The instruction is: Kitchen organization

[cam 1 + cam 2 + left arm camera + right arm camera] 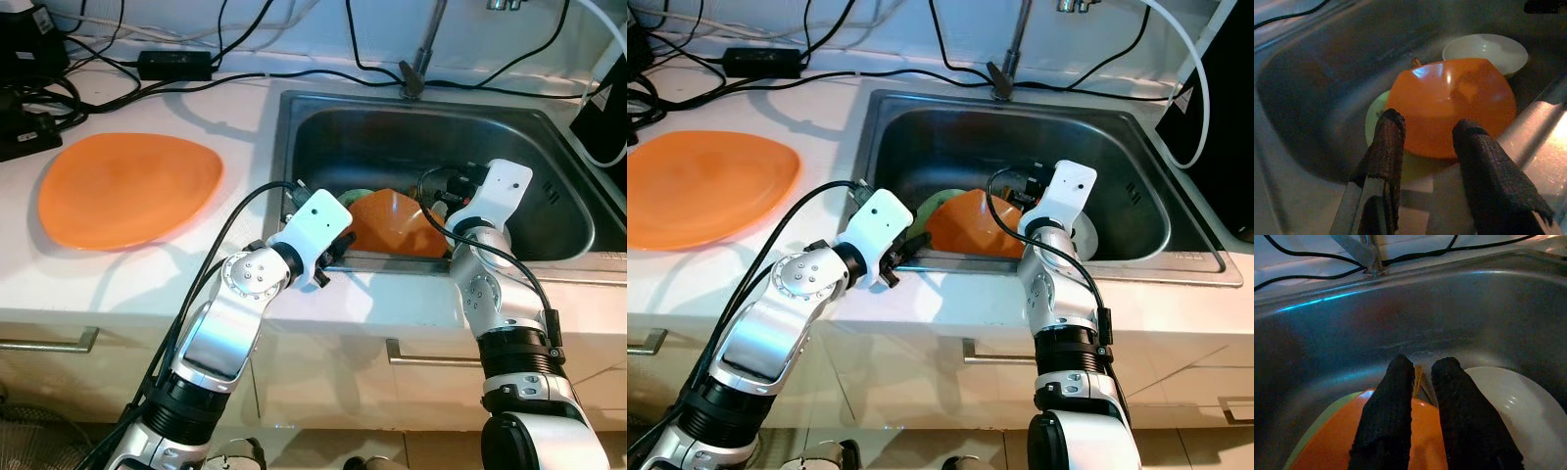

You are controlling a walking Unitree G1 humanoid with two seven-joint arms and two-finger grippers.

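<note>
Inside sink (549,157): one orange bowl (1452,105) tipped over green plate (1374,115), beside white plate (1488,49). Just ahead of released left gripper (1425,129); right gripper (1422,367) parted narrowly above. Second orange plate (127,186) on counter (235,284).

No readable text, label or number anywhere.

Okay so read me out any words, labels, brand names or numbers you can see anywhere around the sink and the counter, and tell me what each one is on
None can be read.
The black power adapter on the counter has no legible marking; anything printed there is too small to make out.
The black box at the counter's left edge has pale patches, too blurred to read.
The orange plate, the orange bowl, the white dish and the sink carry no lettering.
</note>
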